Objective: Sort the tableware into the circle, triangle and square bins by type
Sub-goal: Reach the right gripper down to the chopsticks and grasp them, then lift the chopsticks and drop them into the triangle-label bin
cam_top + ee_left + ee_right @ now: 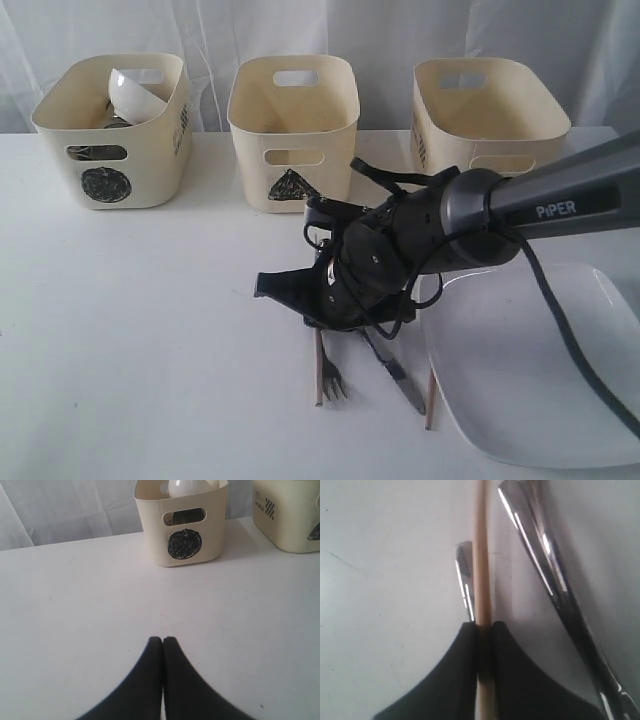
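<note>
White curtain backs a white table (pixel 150 330) with three cream bins along its far edge. Well ahead of the left fingers (pixel 150 675), which are pressed together on nothing, the circle bin (pixel 60 125) holds the round white bowl (pixel 135 95). Steel glints through its slot, so that share looks sorted. Beyond the right fingers (pixel 455 675), the triangle bin (pixel 250 125) shows nothing above its rim. Those fingers are pinched narrow on one wooden chopstick (pixel 481 555), low at the table. Just beside them lies the fork (pixel 335 385), then the knife (pixel 405 385), then the second chopstick (pixel 430 400). The square bin (pixel 490 125) stands well beyond them, and the square plate (pixel 530 390) sits near, to their right. I judge roughly half remains: cutlery, chopsticks, plate. No spoon or mugs show.
</note>
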Tool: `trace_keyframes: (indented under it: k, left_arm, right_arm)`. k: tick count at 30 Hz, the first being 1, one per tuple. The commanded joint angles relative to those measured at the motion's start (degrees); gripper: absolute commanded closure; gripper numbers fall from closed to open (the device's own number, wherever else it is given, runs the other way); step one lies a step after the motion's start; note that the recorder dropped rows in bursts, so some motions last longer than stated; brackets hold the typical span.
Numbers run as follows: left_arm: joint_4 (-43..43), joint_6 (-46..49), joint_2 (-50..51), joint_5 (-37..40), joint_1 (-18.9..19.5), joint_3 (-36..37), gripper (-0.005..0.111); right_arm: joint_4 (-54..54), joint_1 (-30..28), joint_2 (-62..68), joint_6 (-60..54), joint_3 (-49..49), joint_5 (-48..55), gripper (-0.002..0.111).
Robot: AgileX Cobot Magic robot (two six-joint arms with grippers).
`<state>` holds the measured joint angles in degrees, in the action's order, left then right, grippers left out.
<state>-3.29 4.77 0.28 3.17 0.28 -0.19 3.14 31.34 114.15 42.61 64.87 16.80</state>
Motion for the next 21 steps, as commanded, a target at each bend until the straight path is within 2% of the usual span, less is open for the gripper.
trace_keyframes:
  k: [1, 13, 21]
  left_arm:
    - [-0.1, 0.0, -0.3, -0.1, 0.2, 0.2, 0.107]
    - [-0.1, 0.0, -0.3, -0.1, 0.2, 0.2, 0.107]
    - [-0.1, 0.0, -0.3, -0.1, 0.2, 0.2, 0.107]
  right_arm:
    - [1.5, 0.2, 0.8, -2.0, -0.3, 3.8, 0.108]
    - [1.5, 0.2, -6.1, -4.0, -0.3, 2.1, 0.108]
    - [1.8, 0.2, -13.5, -6.9, -0.3, -3.5, 0.108]
